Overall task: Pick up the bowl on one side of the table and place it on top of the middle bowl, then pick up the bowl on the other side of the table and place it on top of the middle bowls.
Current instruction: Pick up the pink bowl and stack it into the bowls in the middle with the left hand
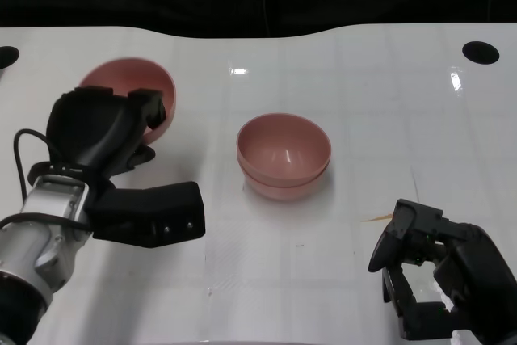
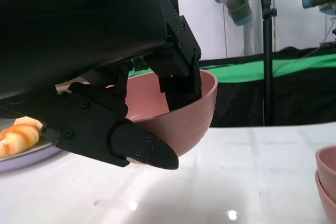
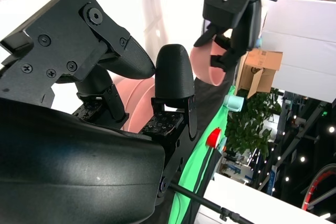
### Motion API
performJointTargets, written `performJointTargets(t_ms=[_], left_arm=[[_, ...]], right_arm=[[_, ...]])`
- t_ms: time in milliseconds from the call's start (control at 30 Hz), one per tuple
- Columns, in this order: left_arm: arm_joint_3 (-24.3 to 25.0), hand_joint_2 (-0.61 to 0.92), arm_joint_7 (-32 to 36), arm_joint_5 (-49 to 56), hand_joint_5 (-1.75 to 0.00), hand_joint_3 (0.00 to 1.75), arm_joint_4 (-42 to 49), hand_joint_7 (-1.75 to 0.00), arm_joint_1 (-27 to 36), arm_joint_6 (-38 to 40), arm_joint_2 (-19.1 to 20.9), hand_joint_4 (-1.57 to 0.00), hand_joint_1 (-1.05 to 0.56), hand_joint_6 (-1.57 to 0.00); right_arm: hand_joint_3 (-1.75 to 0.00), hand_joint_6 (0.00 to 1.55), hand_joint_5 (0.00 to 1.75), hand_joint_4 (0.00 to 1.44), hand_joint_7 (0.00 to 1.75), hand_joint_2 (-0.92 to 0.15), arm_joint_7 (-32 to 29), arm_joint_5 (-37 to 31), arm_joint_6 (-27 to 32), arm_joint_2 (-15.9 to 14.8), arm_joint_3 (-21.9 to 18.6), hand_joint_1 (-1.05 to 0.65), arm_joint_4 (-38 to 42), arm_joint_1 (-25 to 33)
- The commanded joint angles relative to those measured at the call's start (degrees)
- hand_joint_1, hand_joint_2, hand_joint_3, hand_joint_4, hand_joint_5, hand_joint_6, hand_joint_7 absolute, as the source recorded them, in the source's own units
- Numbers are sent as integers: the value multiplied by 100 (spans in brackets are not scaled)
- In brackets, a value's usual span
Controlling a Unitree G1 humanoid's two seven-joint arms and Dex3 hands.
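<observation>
A pink bowl [image 1: 121, 78] at the table's left is tilted, and my left hand [image 1: 105, 131] grips its near rim. In the left wrist view the fingers [image 2: 181, 77] reach inside the bowl [image 2: 184, 119] while the thumb [image 2: 131, 142] lies under its wall. Two pink bowls stand nested in the middle of the table [image 1: 283, 151], and their edge shows in the left wrist view [image 2: 328, 177]. My right hand [image 1: 436, 268] is at the lower right with its fingers closed and holds nothing. The right wrist view shows the right hand [image 3: 105, 77], the stacked bowls [image 3: 139, 103] and, beyond them, the held bowl [image 3: 202, 61].
Round black holes mark the white table's far right [image 1: 481, 52] and far left [image 1: 6, 56]. A thin straw-coloured sliver [image 1: 377, 217] lies near my right hand. A plate with a pastry [image 2: 21, 140] sits behind the held bowl in the left wrist view.
</observation>
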Motion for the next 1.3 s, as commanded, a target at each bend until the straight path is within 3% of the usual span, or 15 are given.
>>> performJointTargets(t_ms=[33,300,467,533,700,800,933,1033,1100,1167,1200,1233,1300], left_arm=[[117,90,-108,5,-175,8,-322,-148,59,71,223,-90,-26,-71],[215,89,-565,-31,-175,5,-1085,-133,88,168,309,-88,-25,-78],[184,91,-864,-42,-175,9,-1373,-165,17,75,231,-89,-28,-69],[210,90,-1087,-131,-175,8,-1516,-155,-8,97,145,-87,-29,-72],[320,92,-1588,-581,-175,9,-1707,-158,-48,-43,-37,-87,-27,-70],[327,90,-1848,-681,-175,10,-1816,-140,-85,-35,-109,-86,-25,-75],[302,89,-2202,-866,-175,9,-1897,-149,-164,-146,-192,-84,-22,-73],[256,87,-2438,-903,-175,7,-1924,-126,-251,-169,-266,-83,-23,-82],[229,87,-2524,-937,-175,7,-1892,-120,-317,-261,-335,-84,-23,-85],[213,87,-2574,-960,-175,4,-1867,-89,-368,-312,-402,-86,-27,-92],[211,86,-2593,-966,-175,2,-1857,-65,-385,-320,-428,-86,-29,-98],[189,86,-2650,-961,-175,2,-1835,-55,-426,-327,-458,-87,-30,-101],[152,90,-2714,-943,-175,3,-1776,-106,-495,-372,-514,-84,-29,-84]], right_arm=[[-151,77,175,89,157,-35,-12,62,40,8,-86,-3,-1,-35],[-153,77,175,91,158,-34,-20,42,38,10,-82,-3,5,-31],[-154,77,175,91,158,-34,-19,44,-13,17,-85,-3,40,-26],[-154,77,175,91,158,-34,-35,29,12,25,-80,-3,16,-18],[-154,78,175,91,158,-33,-44,14,38,45,-68,-3,-12,-21],[-154,78,175,91,158,-33,-41,11,51,55,-61,-2,-19,-22],[-155,78,175,90,158,-33,-48,-19,49,57,-58,-2,-24,-18],[-155,78,175,90,159,-33,-55,-50,48,63,-59,-2,-15,-19],[-155,78,175,90,159,-32,-60,-65,72,78,-48,-2,-27,-8],[-155,78,175,91,158,-32,-53,-62,56,91,-37,-2,-15,-2],[-155,78,175,91,158,-32,-49,-59,40,95,-34,-2,-4,-2],[-155,78,175,91,158,-32,-50,-72,38,93,-30,-2,-1,0],[-155,78,175,91,158,-32,-45,-81,50,96,-23,-2,-3,3]])
